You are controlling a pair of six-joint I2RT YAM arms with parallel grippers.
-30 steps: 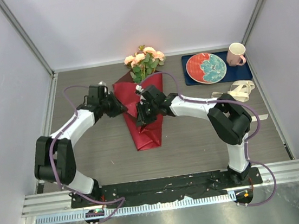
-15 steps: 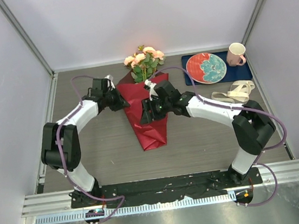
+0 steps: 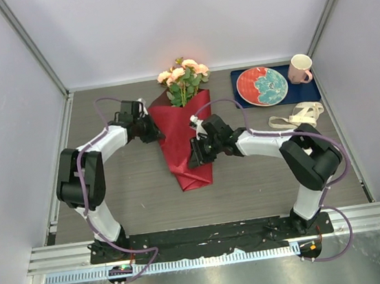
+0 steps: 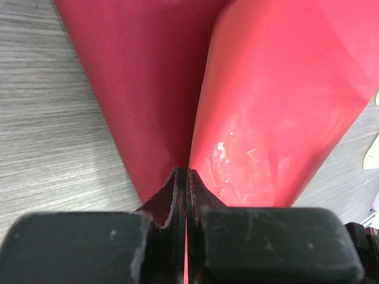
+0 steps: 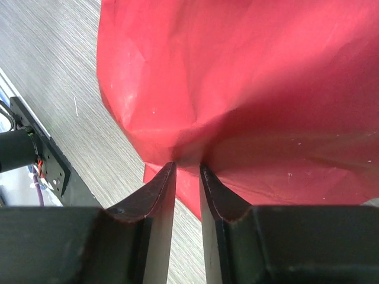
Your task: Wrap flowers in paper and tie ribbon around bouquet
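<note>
Peach-pink flowers stick out of the top of the dark red paper, which lies folded round their stems as a long cone pointing toward me. My left gripper is at the cone's upper left edge. In the left wrist view its jaws are shut with a sliver of paper pinched between them. My right gripper sits at the cone's lower right side. Its jaws stand slightly apart, tips touching a fold of paper, nothing between them. The cream ribbon lies loose at the right.
A red and teal plate rests on a dark blue mat at the back right, with a pink mug beside it. White walls close in the table on three sides.
The left gripper reached the paper's upper left edge and shut on it. The right gripper slid down the cone toward its lower right, and the paper folded tighter.
</note>
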